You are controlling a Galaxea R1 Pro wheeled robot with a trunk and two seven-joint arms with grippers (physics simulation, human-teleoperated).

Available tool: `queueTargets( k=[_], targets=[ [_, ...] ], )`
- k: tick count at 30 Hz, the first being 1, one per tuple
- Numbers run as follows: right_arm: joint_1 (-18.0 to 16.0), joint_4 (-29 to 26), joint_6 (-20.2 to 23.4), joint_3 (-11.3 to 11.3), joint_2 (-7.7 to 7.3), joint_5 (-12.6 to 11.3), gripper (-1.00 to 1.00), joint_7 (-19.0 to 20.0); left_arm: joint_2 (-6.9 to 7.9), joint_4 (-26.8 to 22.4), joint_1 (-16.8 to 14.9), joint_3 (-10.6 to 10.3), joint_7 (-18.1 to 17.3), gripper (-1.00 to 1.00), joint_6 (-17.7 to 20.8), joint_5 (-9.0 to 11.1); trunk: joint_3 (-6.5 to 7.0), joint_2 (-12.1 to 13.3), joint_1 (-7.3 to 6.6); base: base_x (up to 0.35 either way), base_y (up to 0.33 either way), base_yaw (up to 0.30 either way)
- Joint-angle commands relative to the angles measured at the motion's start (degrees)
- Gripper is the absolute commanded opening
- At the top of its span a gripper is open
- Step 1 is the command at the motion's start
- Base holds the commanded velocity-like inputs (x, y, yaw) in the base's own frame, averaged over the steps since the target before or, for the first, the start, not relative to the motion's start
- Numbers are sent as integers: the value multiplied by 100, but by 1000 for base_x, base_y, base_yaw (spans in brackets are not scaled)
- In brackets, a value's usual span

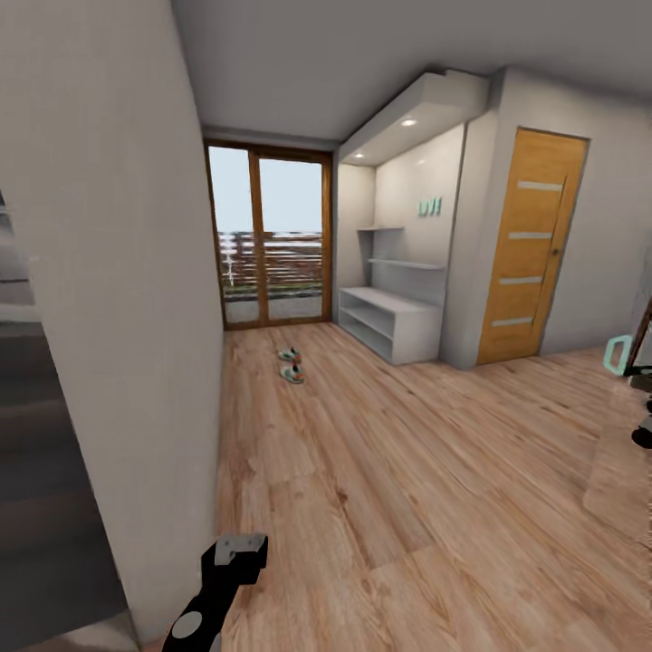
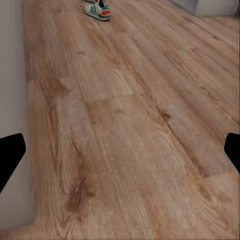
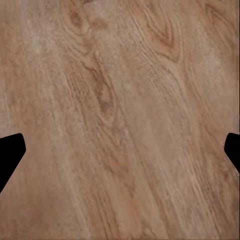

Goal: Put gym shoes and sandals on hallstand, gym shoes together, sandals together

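Wood-plank corridor floor [image 1: 407, 471] stretches out ahead, light brown with heavy grain, and the robot is well back from the action. Down at the near edge of the head view, the left arm's dark wrist and claw [image 1: 237, 551] hang over the planks just beside the grey wall [image 1: 118, 317]. Through the left wrist view, that left claw [image 2: 120, 150] is spread wide, its two dark fingertips [image 2: 10, 155] at opposite edges with nothing but bare floor between them. Same story on the other side: the right claw [image 3: 120, 155] is also wide apart, fingertips [image 3: 10, 155] flanking empty wood grain, gripping nothing.

Moving outward now, and there they are: the two gym shoes [image 1: 291, 364], white with green stripes and red-orange patches, sitting on the floor close together, one just behind the other, far down the corridor near the glazed balcony doors [image 1: 269, 237]. The left wrist view catches them too, at the far end of the planks [image 2: 98, 9].

Off to their right, apart from them, stands the hallstand [image 1: 389, 321], pale grey-white, set in a lit alcove with its bench top, open shelf levels below and floating wall shelves [image 1: 406, 263] above. Beyond it, a wooden door [image 1: 530, 244] with pale horizontal inserts closes off the right wall.
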Motion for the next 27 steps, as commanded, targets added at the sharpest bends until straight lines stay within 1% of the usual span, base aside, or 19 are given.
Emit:
queueTargets(
  k=[1,6,27],
  targets=[
    [-3,-1,7,-3,1,1,100,1,2,-1,-2,-10,23,100,-14,7,-6,-2,2,345,-104,-176],
    [-3,3,7,1,2,1,100,8,2,-5,-2,-10,23,100,-14,3,-6,-2,2,345,-104,-68],
    [-3,3,7,6,6,-9,100,12,2,-1,-2,-10,26,100,-14,8,-6,-2,2,345,-104,-1]
  ],
)
